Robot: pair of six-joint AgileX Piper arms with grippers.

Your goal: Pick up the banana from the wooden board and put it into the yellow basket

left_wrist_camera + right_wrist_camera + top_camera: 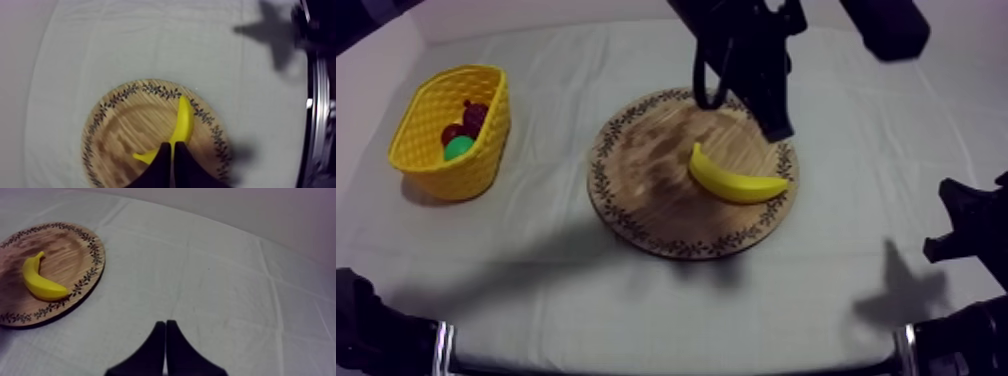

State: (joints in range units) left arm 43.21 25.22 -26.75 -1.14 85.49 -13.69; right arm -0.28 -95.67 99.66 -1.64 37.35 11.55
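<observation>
One banana (736,180) on board (646,190), under left end effector (171,146)

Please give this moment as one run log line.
left gripper: shut, over wooden board by banana | banana: lying on wooden board | right gripper: shut, over cloth

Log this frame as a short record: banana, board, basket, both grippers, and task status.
banana: lying on the wooden board, not grasped
yellow basket: at the table's left side, toy fruit inside
left gripper: over the banana, jaws together, holding nothing
right gripper: over the cloth beside the board, jaws together
task status: banana not yet picked up
</observation>
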